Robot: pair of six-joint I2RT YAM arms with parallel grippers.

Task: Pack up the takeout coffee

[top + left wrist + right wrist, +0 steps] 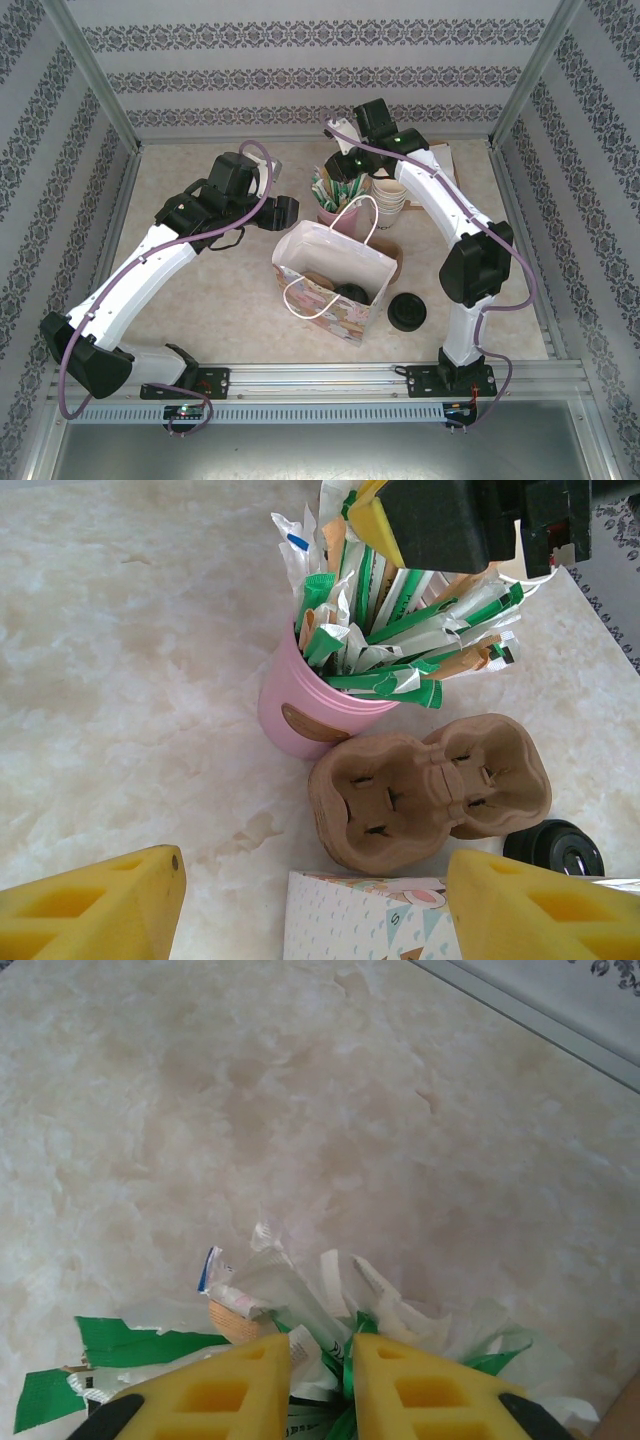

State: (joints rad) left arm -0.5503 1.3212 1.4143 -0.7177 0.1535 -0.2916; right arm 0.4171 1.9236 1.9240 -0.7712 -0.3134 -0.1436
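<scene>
From the overhead camera I see the paper bag [330, 250] standing open in the middle of the desk [220, 310], handles up. The takeout coffee [351, 292] sits inside it, its round black top showing low against the bag's right-hand wall, next to something brown I cannot make out. A loose black lid [407, 312] lies flat on the desk just to the right of the bag. Behind the bag is a pink cup [300, 705] crammed with sachets [400, 640] in green, white and tan wrappers. A stack of cream paper cups [390, 197] stands just beside it on the right. My left wrist camera also shows a brown cardboard cup carrier [430, 790] lying on the desk just beside the pink cup, between it and the bag's top edge. The left jaws are released: their yellow pads [100, 910] sit wide apart at the bottom corners of that view with nothing between them. They hang near the bag's far left corner and point toward the pink cup. The right jaws hang directly over the pink cup and are still slightly open at the sachets. On the right wrist camera the pads [240, 1390] are drawn almost together, with a green-and-white wrapper showing in the narrow slit between them and more wrappers fanning out ahead.
</scene>
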